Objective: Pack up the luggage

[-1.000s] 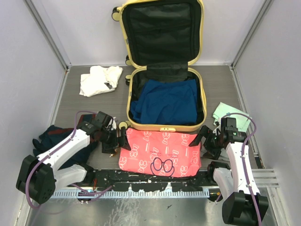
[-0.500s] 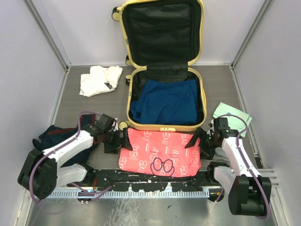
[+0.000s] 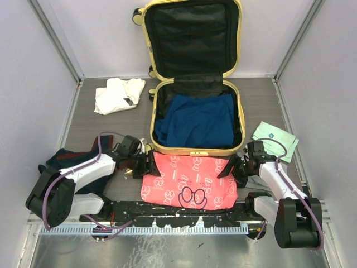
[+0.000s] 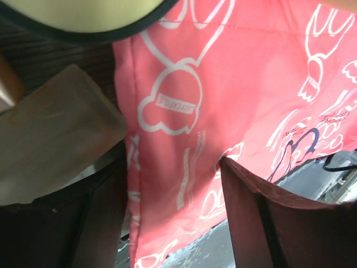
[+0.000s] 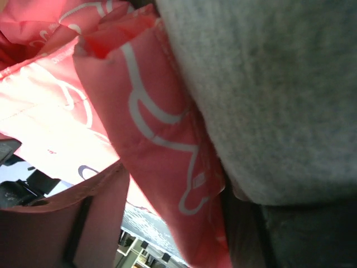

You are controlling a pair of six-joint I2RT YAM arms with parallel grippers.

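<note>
Moved inward: left gripper (image 3: 150,164), jaws apart astride red cloth (image 3: 189,181) edge; right gripper (image 3: 228,168) possibly pinching fold, cannot tell.

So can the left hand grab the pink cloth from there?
Probably yes. The left hand is at the pink cloth's left edge, its fingers straddling the fabric, and nothing blocks it.

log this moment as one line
left claw: open, astride red printed bag left edge | right claw: open, astride its right edge | luggage: lid open, blue garment inside
</note>
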